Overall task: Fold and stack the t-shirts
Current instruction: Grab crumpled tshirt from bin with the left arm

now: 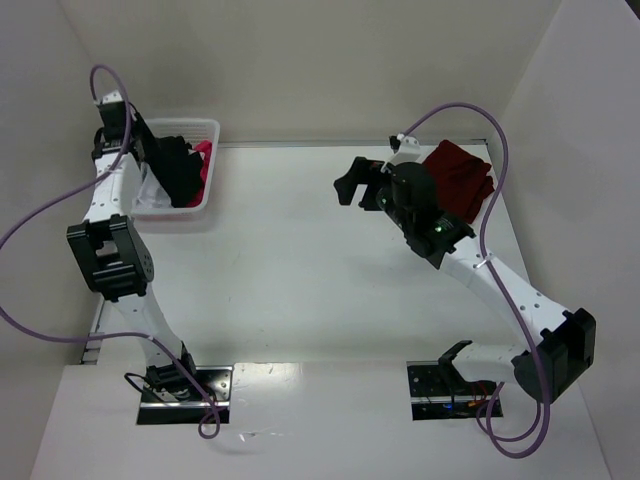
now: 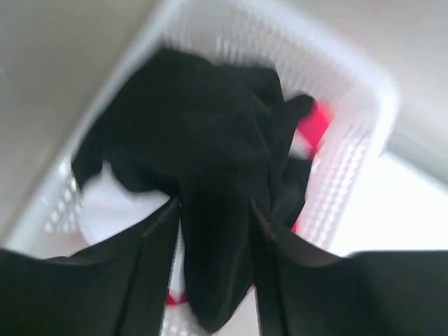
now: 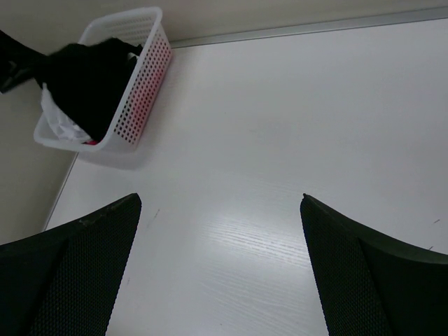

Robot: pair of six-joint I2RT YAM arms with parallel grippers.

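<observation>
1. Risk of slip: the black t-shirt (image 2: 196, 119) lies bunched on top of the basket (image 2: 350, 91). If you lift by a thin fold only, the cloth may slide out and drop back.
2. Risk of drag: the white shirt (image 2: 115, 203) and the pink-red shirt (image 2: 318, 122) lie under the black one. A deep bite may carry them up too, or snag the lattice and tip the basket.
3. Left gripper (image 2: 214, 206): it sits in the lower centre of the left wrist view, fingers parted, with black cloth filling the gap. You cannot tell whether they press on it.
4. Right gripper (image 3: 220, 197): its fingers are spread wide and hold nothing, over the bare table (image 3: 280, 105).
5. The maroon t-shirt (image 1: 462, 172) lies at the upper right of the top view, behind the right arm.
</observation>
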